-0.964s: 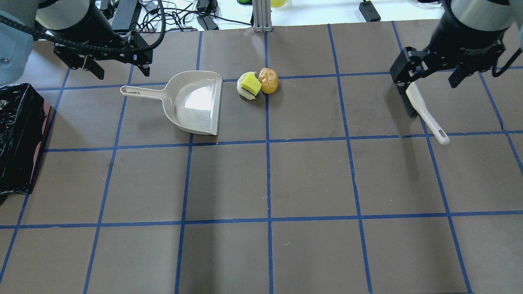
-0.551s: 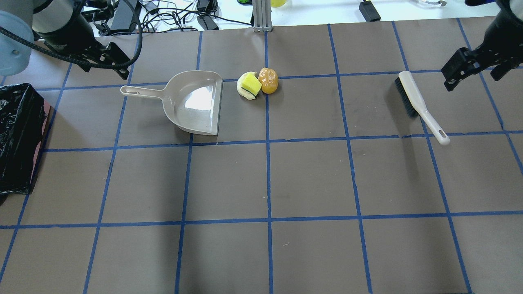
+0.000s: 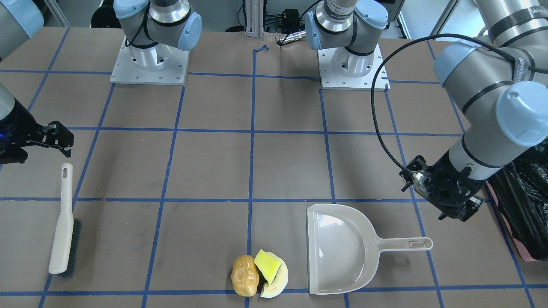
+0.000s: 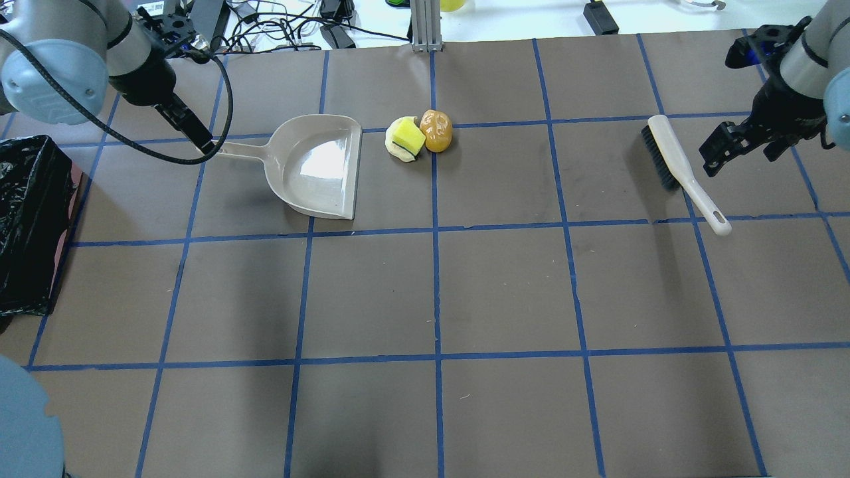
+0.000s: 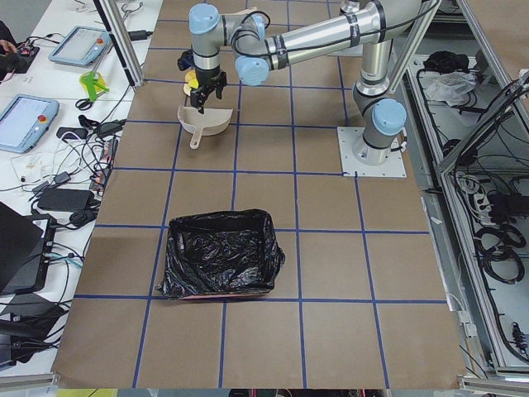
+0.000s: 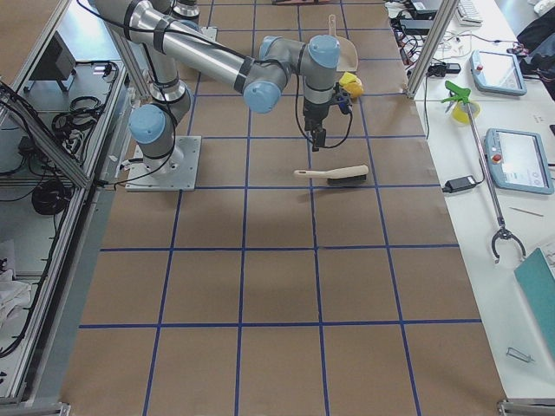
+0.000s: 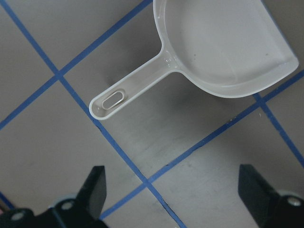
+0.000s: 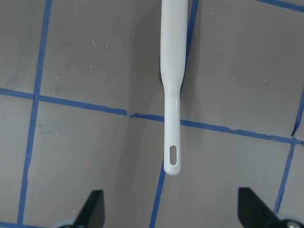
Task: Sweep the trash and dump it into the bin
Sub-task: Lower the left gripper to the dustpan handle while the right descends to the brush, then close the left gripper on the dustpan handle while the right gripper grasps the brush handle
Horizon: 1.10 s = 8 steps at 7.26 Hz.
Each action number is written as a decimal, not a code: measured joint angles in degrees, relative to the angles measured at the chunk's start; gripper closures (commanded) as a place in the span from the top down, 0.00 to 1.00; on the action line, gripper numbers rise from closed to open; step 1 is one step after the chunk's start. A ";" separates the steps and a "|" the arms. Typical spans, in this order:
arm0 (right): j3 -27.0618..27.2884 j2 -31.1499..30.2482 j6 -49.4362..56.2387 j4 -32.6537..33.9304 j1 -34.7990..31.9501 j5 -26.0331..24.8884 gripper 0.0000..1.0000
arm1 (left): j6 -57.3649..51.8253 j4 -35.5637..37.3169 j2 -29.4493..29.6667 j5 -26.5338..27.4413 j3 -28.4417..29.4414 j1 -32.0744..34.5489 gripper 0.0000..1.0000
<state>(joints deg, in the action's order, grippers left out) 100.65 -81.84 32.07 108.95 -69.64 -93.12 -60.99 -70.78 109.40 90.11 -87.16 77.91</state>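
The trash lies in one clump: a golden-brown lump (image 4: 436, 130), a yellow sponge wedge (image 4: 408, 137) and a cream slice (image 4: 392, 150) under it, just right of the beige dustpan's (image 4: 319, 166) open mouth. My left gripper (image 4: 192, 129) is open and empty above the end of the dustpan handle (image 7: 130, 90). My right gripper (image 4: 738, 145) is open and empty, above the table just beside the handle of the brush (image 4: 677, 166); the brush handle (image 8: 172, 118) lies between and ahead of its fingers. The black-lined bin (image 4: 26, 219) stands at the table's left edge.
The two arm bases (image 3: 150, 64) stand on the near side of the table. Cables and boxes (image 4: 279, 26) lie beyond the far table edge. A metal post (image 4: 425, 26) stands at the far middle. Blue tape lines grid the brown tabletop (image 4: 505, 292).
My left gripper has turned and come over the end of the dustpan handle. My right gripper has left the brush head, swung right and come beside the brush handle. Dustpan, brush and trash have not moved.
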 measured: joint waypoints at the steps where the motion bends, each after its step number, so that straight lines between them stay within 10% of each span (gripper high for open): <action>1: 0.27 2.63 0.76 1.93 0.05 -0.21 0.99 | -6.09 2.60 2.18 0.06 0.19 -0.03 0.97; 7: 0.52 13.44 3.67 9.44 2.43 -0.86 0.96 | -32.08 14.06 10.37 0.51 0.09 0.64 0.95; 8: 0.66 14.01 3.62 9.29 2.53 -0.90 0.82 | -32.53 14.12 11.20 1.38 0.42 0.68 0.93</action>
<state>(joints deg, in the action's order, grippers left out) 101.32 -67.84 35.69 118.24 -67.11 -94.01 -93.53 -56.66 120.60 91.50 -86.75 78.59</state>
